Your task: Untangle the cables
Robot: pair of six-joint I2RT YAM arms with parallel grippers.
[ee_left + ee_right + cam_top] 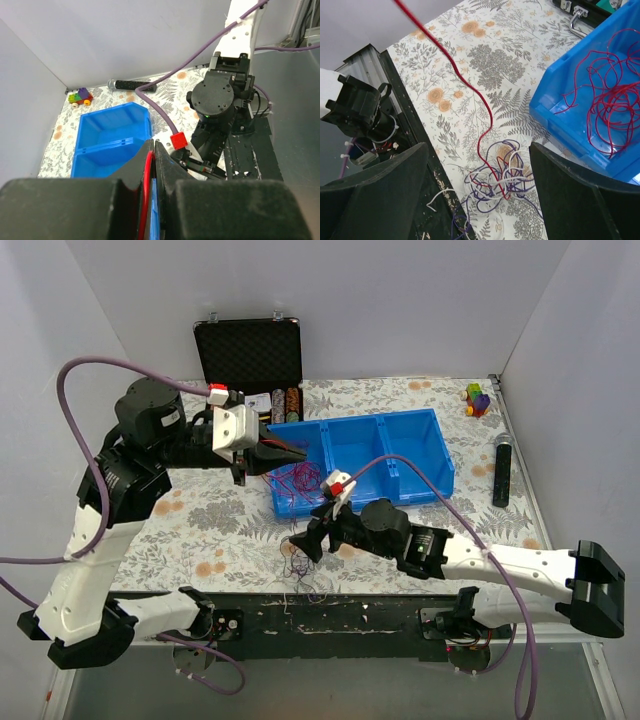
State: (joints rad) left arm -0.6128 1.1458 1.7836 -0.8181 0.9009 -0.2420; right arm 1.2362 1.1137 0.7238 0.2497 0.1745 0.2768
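Fingers of left gripper pinched together on red strand rising from cables knotted at the table's near edge beside blue bin; right gripper spread wide just above: best pin knot, draw red slowly.

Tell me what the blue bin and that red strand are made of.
The blue bin looks like hard moulded plastic: smooth, slightly shiny, crisp walls. The red strand seems thin plastic-coated wire, holding loose curls; its core is hidden.
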